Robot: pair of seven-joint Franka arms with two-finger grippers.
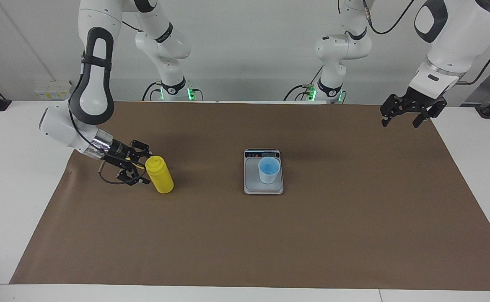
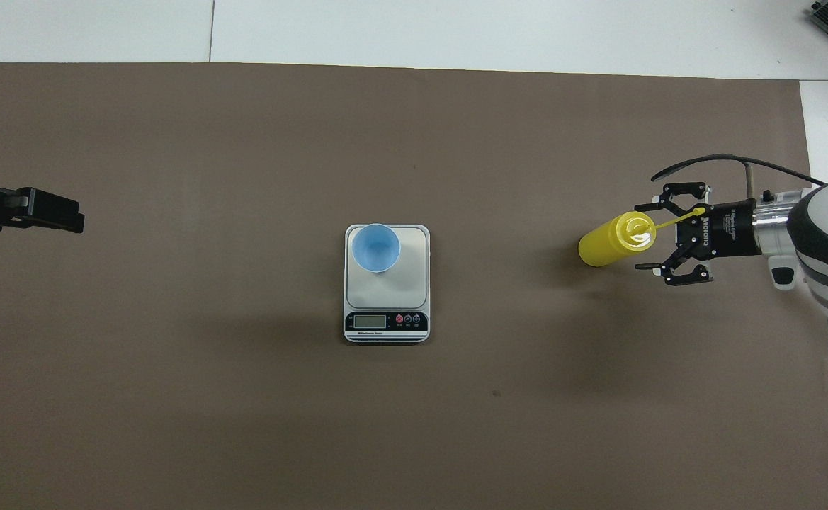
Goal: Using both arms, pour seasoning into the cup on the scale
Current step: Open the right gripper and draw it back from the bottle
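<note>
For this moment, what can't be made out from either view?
- Scale display: digits too small in the overhead view; upside down and too small in the facing view.
- Cup: any seasoning inside is too small to tell in either view.
- Left gripper: cut off by the overhead view's edge; only its dark tip shows.
- Seasoning bottle: whether the open right gripper beside it touches its strap cannot be told.

Robotics lab; two white arms [image 1: 89,84]; brown-papered table [image 1: 245,235]; bare wall.

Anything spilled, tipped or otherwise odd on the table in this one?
Nothing stands out. The yellow bottle stands upright beside the open right pincer; the cup sits upright on the scale; no spill shows.
</note>
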